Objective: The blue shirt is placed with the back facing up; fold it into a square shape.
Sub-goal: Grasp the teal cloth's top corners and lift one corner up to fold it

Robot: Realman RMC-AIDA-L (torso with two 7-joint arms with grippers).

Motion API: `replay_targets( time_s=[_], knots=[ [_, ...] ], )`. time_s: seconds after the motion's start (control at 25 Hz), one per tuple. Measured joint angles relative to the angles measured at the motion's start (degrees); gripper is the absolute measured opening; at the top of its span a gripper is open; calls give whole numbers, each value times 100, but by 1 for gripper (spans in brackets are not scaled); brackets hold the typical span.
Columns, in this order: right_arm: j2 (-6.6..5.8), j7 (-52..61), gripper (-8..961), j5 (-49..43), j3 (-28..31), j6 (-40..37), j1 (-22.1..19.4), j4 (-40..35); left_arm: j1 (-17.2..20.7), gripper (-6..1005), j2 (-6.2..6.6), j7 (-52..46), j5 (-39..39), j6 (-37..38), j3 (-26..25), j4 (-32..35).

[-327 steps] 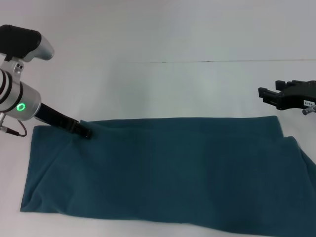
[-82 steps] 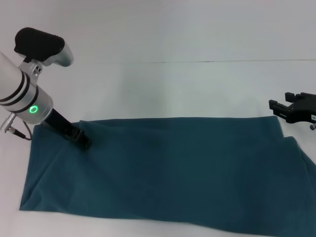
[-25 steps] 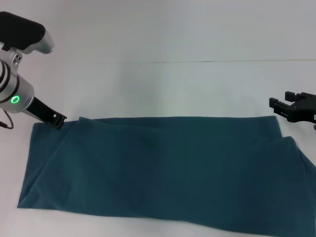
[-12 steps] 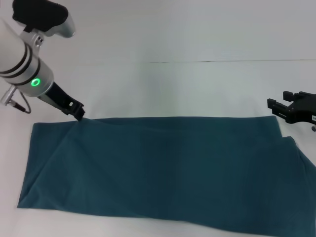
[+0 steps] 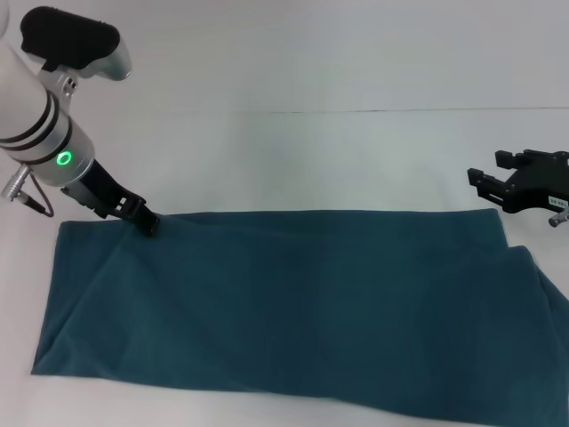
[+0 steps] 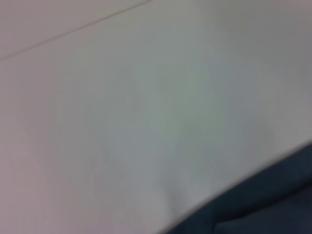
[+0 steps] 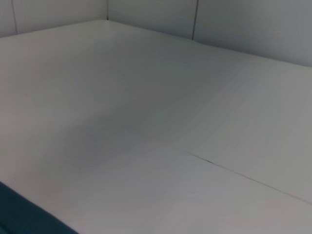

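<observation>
The blue shirt [image 5: 293, 302] lies flat on the white table as a wide dark teal rectangle, plain side up, with a fold ridge near its right end. My left gripper [image 5: 147, 223] touches the shirt's far left edge, reaching down from the silver arm at the upper left. My right gripper [image 5: 487, 175] hovers open just above and beyond the shirt's far right corner, holding nothing. A strip of the shirt's edge [image 6: 273, 204] shows in the left wrist view. In the right wrist view only a corner of the shirt [image 7: 19, 214] is visible.
The white table [image 5: 311, 151] stretches behind the shirt, with a thin seam line [image 5: 373, 110] running across it. The shirt's right end runs out of the head view.
My left gripper has risen slightly and moved a little to the right at the shirt's far left edge. My right gripper has shifted slightly left and down. The shirt has not moved.
</observation>
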Motion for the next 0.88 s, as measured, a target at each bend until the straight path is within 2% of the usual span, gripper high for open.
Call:
replay_targets(
  time_s=[0.2, 0.44, 0.88],
  knots=[
    [12, -53, 516, -93, -10, 14, 144, 133, 15, 815, 9, 8, 0, -122, -41, -167],
    [7, -55, 516, -94, 25, 17, 167, 170, -3, 921, -23, 30, 0, -446, -53, -445],
    [11, -120, 515, -59, 50, 33, 164, 212, -19, 912, -158, 115, -5, -326, 26, -548]
  ],
)
